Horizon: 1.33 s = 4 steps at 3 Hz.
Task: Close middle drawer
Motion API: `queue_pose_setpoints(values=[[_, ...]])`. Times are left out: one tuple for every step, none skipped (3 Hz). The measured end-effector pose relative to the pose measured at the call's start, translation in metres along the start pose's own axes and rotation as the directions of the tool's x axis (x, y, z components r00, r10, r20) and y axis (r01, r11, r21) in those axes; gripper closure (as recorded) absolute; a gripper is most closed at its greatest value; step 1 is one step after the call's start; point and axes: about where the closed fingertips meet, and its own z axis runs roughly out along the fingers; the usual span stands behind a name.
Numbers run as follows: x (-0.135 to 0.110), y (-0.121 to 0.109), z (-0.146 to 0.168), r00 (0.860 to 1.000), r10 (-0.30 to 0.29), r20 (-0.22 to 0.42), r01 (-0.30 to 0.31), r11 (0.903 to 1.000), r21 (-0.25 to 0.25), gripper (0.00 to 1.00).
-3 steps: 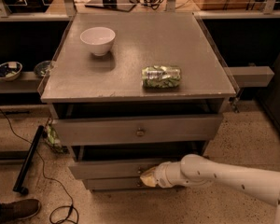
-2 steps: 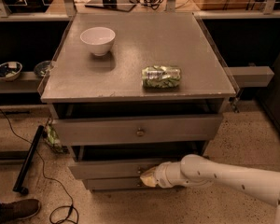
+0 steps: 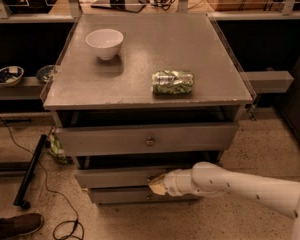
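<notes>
Above: white bowl, green can lying sideways. Below: middle drawer ajar, contents hidden; gripper at front, jaws shut.

You have a small change to note since a second ago: the gripper is slightly further in, against the centre of the middle drawer front strip, and its arm reaches in from the right of the view along the same line. The drawer front stands out a little less than it did.
</notes>
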Motion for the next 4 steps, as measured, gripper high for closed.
queue_pose_setpoints(values=[[-0.0022, -0.0012, 0.0005, 1.0, -0.004, 0.005, 0.004, 1.0, 0.0, 1.0], [-0.0043, -0.0027, 0.0008, 1.0, -0.008, 0.011, 0.008, 1.0, -0.001, 1.0], [-0.0062, -0.0038, 0.001, 1.0, -0.01, 0.016, 0.011, 0.9999, -0.003, 1.0], [-0.0098, -0.0048, 0.005, 1.0, -0.013, 0.021, 0.014, 0.9999, -0.008, 1.0]])
